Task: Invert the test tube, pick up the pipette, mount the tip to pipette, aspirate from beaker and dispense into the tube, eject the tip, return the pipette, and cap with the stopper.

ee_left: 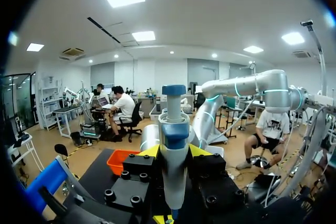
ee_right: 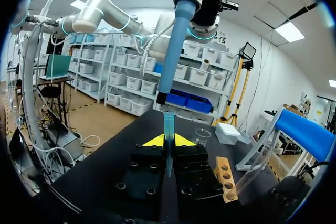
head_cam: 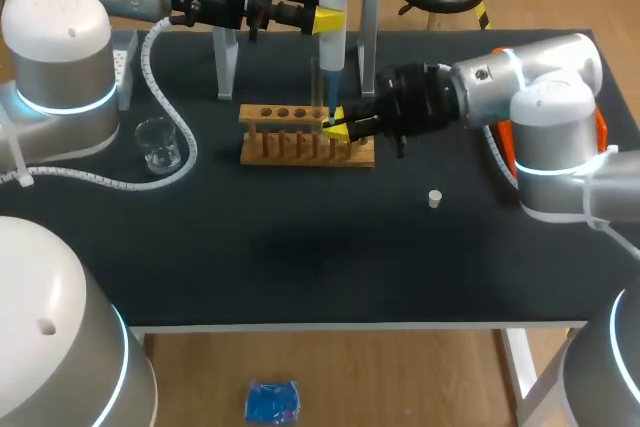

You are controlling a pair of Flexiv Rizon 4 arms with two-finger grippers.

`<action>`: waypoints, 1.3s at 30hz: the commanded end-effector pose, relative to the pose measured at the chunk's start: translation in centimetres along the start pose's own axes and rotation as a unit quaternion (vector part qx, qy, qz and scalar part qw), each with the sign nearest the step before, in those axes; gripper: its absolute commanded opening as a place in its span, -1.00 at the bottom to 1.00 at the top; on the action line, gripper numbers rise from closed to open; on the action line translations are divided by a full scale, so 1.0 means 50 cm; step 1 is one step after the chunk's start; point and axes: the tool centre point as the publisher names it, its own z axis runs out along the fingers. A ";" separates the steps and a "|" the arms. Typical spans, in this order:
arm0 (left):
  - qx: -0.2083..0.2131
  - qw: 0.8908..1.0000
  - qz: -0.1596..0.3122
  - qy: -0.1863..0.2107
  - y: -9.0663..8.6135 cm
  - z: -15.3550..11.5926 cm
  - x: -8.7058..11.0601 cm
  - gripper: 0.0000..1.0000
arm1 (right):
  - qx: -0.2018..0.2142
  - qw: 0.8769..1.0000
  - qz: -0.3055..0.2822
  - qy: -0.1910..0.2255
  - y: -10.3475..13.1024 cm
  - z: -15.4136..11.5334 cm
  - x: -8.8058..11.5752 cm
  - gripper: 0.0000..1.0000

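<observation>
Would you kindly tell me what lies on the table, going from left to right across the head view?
Glass beaker → wooden test tube rack → small white stopper.

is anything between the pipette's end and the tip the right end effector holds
Nothing visible. The pipette, held by the left end effector, hangs just above the tip in the right end effector, with only a small open gap between them.

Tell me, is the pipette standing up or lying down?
Standing up. The left pincer holds the pipette upright, button on top, its thin end pointing down at the blue tip in the right pincer.
</observation>
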 end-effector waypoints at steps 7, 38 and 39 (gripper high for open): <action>-0.001 1.000 0.000 0.002 -0.001 -0.001 -0.002 -1.00 | -0.011 1.000 0.000 -0.001 0.013 0.008 -0.010 -1.00; -0.001 1.000 0.000 0.002 -0.001 -0.001 -0.002 -1.00 | -0.025 1.000 0.000 0.002 0.025 0.001 0.002 -1.00; -0.001 1.000 0.000 0.002 -0.001 -0.001 -0.002 -1.00 | -0.026 1.000 0.000 0.003 0.025 0.001 0.002 -1.00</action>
